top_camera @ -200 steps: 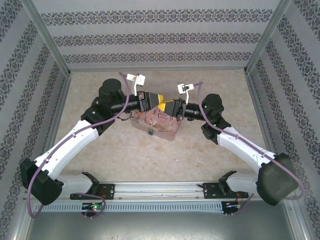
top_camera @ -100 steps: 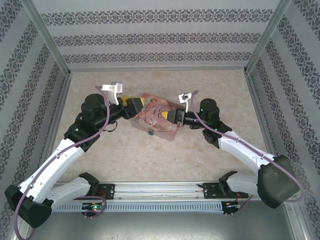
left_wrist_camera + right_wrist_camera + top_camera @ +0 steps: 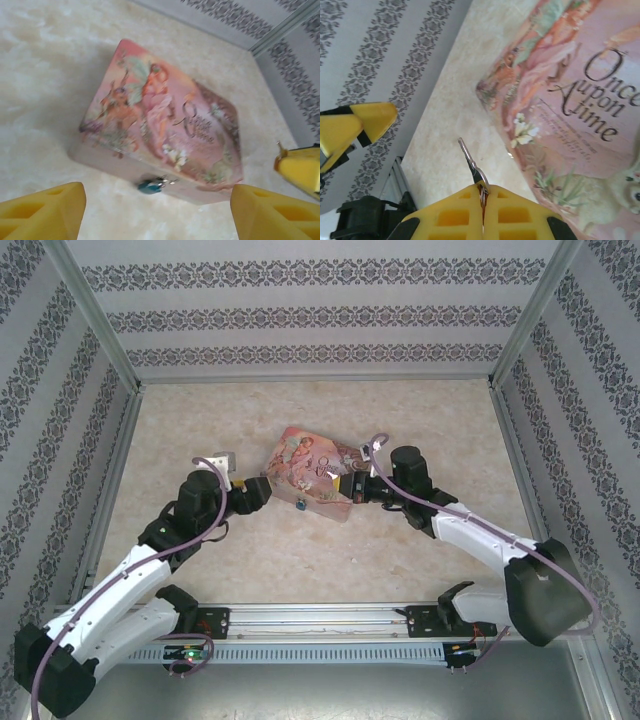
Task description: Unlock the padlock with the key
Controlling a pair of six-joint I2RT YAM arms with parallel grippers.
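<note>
The padlock (image 3: 150,186), small with a blue-teal body, hangs on the near side wall of the pink illustrated tin (image 3: 165,125); from above the padlock (image 3: 300,505) is a speck on the tin's front edge. My left gripper (image 3: 157,216) hovers in front of it, open, with nothing between its yellow fingers (image 3: 45,210). My right gripper (image 3: 483,194) is shut on the key (image 3: 470,160), whose thin grey blade sticks out past the fingertips over the table beside the tin's corner. Seen from above, the right gripper (image 3: 338,485) is at the tin's right end and the left gripper (image 3: 264,490) at its left end.
The tin (image 3: 310,478) lies at an angle mid-table on the beige surface (image 3: 420,420). Patterned walls close the back and both sides, with metal posts at the corners. A rail (image 3: 320,618) with the arm bases runs along the near edge.
My left arm has pulled back from above the tin toward the near left and its jaws have opened. The right gripper, still shut on the key, has dropped toward the tin's right end.
</note>
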